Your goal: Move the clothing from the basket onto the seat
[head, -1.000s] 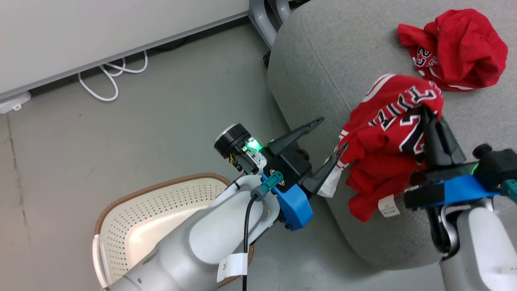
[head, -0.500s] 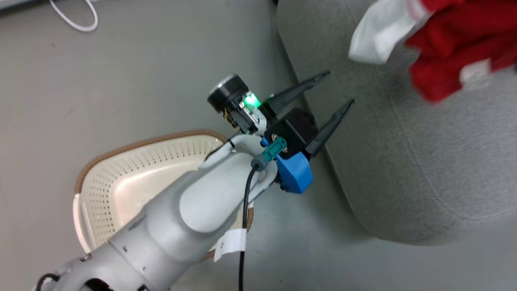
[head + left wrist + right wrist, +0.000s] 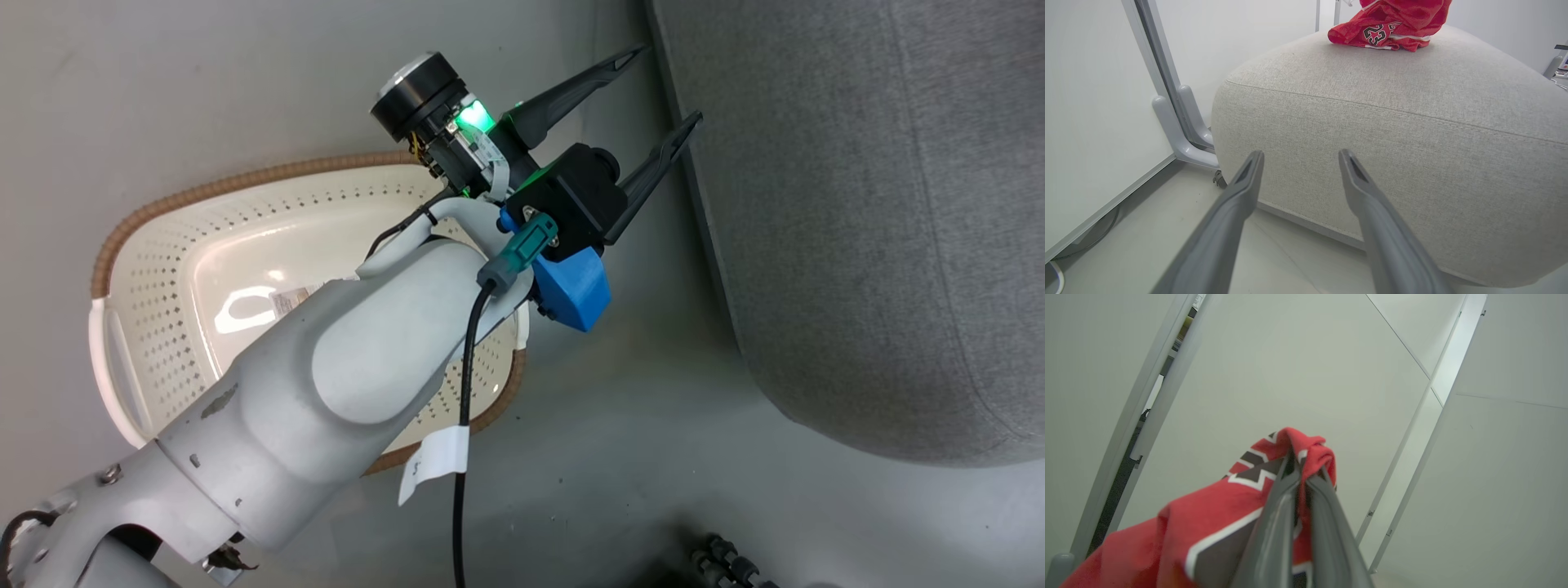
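Observation:
The cream perforated basket [image 3: 163, 269] with a brown rim sits on the floor, and the part of its inside that I can see holds no clothing. My left arm reaches over it. My left gripper [image 3: 669, 84] is open and holds nothing, close to the side of the grey seat [image 3: 857, 204]. Along its fingers, the left gripper [image 3: 1300, 154] points at the seat's side [image 3: 1392, 130]. A crumpled red piece of clothing [image 3: 1392, 20] marked 23 lies on top of the seat. My right gripper [image 3: 1306, 465] is shut on the red jersey [image 3: 1208, 522], held up in front of a pale wall.
A grey frame leg [image 3: 1180, 122] and white panels stand left of the seat. Grey floor runs between basket and seat. Dark wheels [image 3: 727, 559] show at the bottom edge of the head view. Pale wall panels with grey trim [image 3: 1412, 437] rise behind the jersey.
The head camera has swung down toward the basket, so the jersey, the right gripper and the clothing on the seat have left its picture. The left gripper stays open beside the seat.

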Motion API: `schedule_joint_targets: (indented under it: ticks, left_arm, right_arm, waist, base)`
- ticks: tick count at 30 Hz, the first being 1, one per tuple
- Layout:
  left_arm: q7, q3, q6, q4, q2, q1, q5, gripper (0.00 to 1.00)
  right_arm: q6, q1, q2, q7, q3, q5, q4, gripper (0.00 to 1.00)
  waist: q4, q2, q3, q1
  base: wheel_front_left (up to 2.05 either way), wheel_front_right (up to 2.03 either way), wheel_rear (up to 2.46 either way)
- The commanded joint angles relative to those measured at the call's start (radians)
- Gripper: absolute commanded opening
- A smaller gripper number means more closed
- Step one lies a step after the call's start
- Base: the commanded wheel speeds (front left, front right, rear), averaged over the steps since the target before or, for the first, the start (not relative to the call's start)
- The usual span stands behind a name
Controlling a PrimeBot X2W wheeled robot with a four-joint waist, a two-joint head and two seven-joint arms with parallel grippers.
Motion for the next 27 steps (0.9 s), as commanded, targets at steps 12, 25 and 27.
schedule_joint_targets:
  ticks: [12,25,27]
  left_arm:
    - [0.024,-0.005,0.014,-0.068,0.032,-0.027,0.004,1.00]
    - [0.031,-0.018,0.021,-0.097,0.042,-0.036,-0.005,1.00]
    - [0.027,-0.019,0.022,-0.094,0.041,-0.035,-0.006,1.00]
  right_arm:
    - [0.000,0.133,0.072,-0.003,-0.084,-0.053,0.145,0.00]
    - [0.000,0.192,0.161,-0.003,-0.098,-0.071,0.288,0.00]
    - [0.000,0.191,0.162,-0.003,-0.101,-0.070,0.293,0.37]
  waist:
    - [0.002,0.0000,0.078,-0.0002]
    - [0.018,0.0000,0.088,-0.0002]
    - [0.021,0.0000,0.082,-0.0002]
  base:
    - [0.00,0.00,0.00]
    - [0.00,0.00,0.00]
    - [0.00,0.00,0.00]
